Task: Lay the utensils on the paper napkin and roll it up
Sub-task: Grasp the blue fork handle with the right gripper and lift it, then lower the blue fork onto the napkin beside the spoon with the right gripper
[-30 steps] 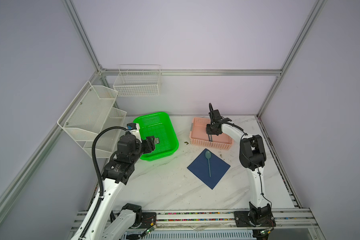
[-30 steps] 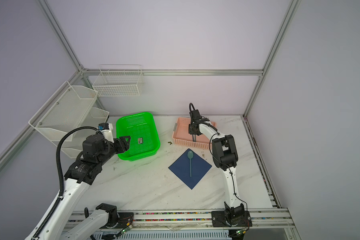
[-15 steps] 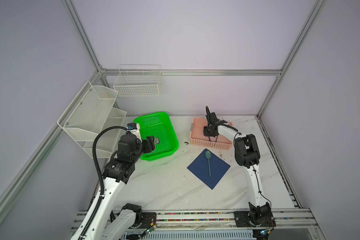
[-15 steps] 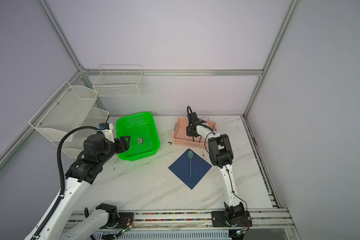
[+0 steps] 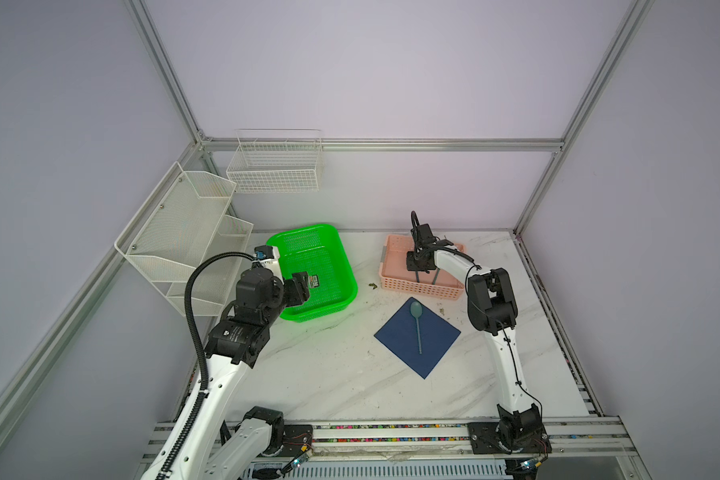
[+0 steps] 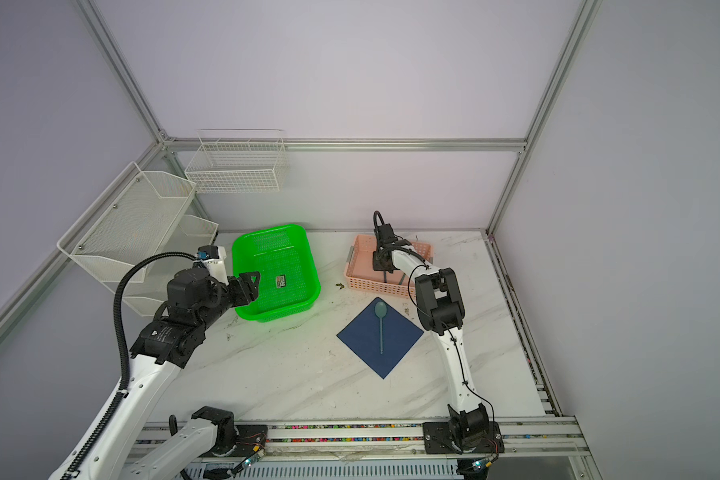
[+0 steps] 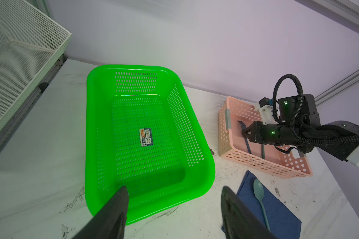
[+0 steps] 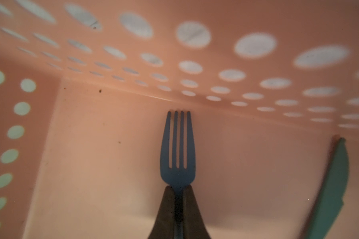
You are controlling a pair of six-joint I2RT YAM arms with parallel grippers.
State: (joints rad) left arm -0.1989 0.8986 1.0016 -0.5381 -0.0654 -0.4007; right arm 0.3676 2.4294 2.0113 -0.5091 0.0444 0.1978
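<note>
Pinching the fork (image 8: 177,144) by its neck inside the pink basket (image 8: 91,144), right tool (image 8: 177,188) is clamped tight, knife (image 8: 332,186) lying beside. Spoon (image 5: 417,322) sits on the napkin (image 5: 398,338) just outside that basket; left tool (image 7: 174,189) gapes wide, well away from it.

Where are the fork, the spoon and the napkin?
fork (image 8: 177,177): right wrist view, below its tines.
spoon (image 5: 416,309): in a top view, its bowl.
napkin (image 5: 396,336): in a top view, bare part beside spoon.

Matt plastic fork (image 8: 177,175), glossy green plastic basket (image 7: 91,124), matt paper napkin (image 5: 395,336), smooth marble-look tabletop (image 5: 329,374)
</note>
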